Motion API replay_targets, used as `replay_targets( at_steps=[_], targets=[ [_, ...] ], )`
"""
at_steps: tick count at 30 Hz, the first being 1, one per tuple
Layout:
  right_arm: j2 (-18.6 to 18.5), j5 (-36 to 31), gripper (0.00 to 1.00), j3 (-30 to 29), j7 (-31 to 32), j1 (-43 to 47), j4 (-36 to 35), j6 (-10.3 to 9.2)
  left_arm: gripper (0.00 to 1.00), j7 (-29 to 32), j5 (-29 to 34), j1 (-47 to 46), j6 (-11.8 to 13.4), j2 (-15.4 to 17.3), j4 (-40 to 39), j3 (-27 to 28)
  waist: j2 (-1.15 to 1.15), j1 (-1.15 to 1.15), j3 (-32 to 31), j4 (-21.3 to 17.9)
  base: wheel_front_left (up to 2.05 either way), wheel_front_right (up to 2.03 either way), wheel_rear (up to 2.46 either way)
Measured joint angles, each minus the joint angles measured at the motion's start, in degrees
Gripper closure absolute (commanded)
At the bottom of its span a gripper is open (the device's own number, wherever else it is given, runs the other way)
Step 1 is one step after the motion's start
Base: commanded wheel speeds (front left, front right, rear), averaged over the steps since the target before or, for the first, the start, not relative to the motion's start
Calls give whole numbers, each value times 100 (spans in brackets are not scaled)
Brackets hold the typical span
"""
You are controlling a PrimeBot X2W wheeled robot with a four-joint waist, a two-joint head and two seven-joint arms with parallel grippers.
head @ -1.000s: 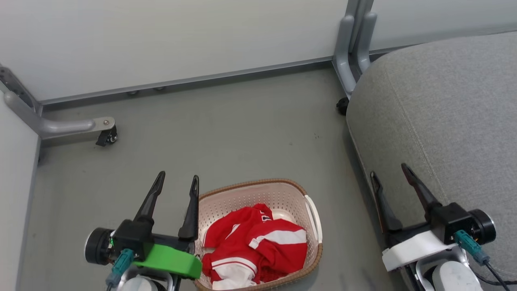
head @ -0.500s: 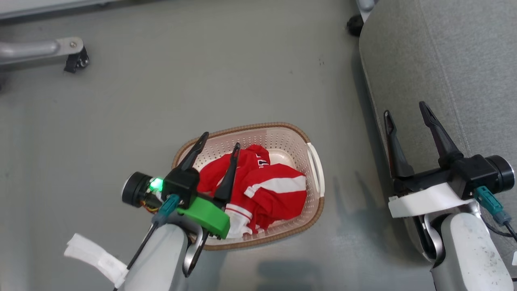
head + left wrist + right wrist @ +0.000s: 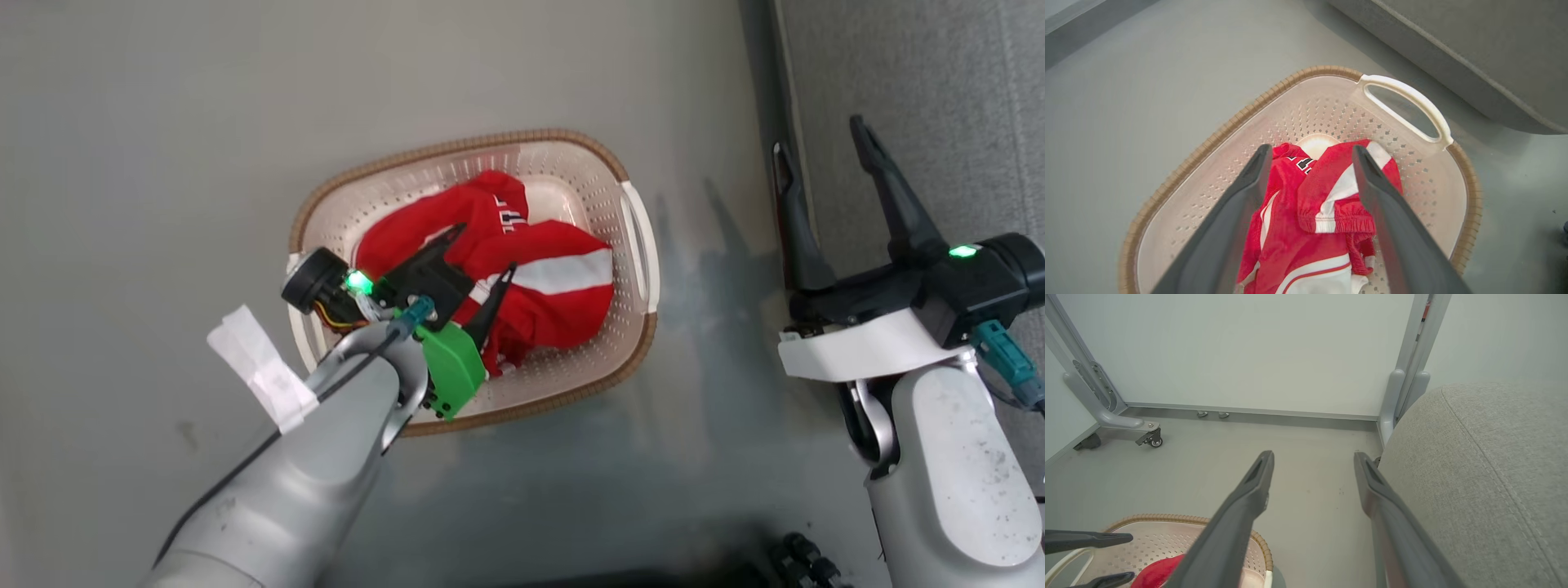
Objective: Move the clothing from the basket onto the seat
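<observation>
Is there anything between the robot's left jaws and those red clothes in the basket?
Nothing visible does. The left jaws stand open over the basket, pointing down at the clothing, which lies uncovered in it. Only air shows between them.

Looked like a lab/test bay dressed as a home corner: pale partition panels [image 3: 1249, 355] on grey metal feet [image 3: 1122, 421] w/ castors [image 3: 1153, 441], bare grey floor [image 3: 1306, 490], upholstered seat [image 3: 1486, 465] & laundry basket [image 3: 457, 145] on that floor by the seat's edge.
</observation>
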Motion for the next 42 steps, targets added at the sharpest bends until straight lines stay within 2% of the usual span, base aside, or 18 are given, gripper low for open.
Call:
replay_targets(
  at_steps=[5,12,20,31,35,42],
  targets=[
    [-5,5,0,-92,-1,-158,-116,0,0,0,-290,-531,0,-56,636,-481,0,0,507,-121,0,0,0],
    [5,29,0,-65,-1,-270,-163,0,0,0,-464,-1057,0,-132,1057,-1278,0,0,1085,-296,0,0,0],
    [16,176,0,-30,0,-397,-190,0,0,2,-646,-1566,0,-165,1613,-1928,0,0,1608,-471,0,0,0],
    [20,249,0,23,0,-555,-250,0,0,323,-638,-2087,63,-188,2356,-2263,0,0,2131,-622,0,0,0],
    [22,257,0,105,-1,-572,-252,0,0,713,-627,-2151,213,-190,2436,-2340,0,0,2232,-676,0,0,0],
    [22,289,0,216,0,-657,-286,0,0,976,-527,-2208,446,-121,2481,-2499,0,0,2311,-789,0,0,0]
  ],
)
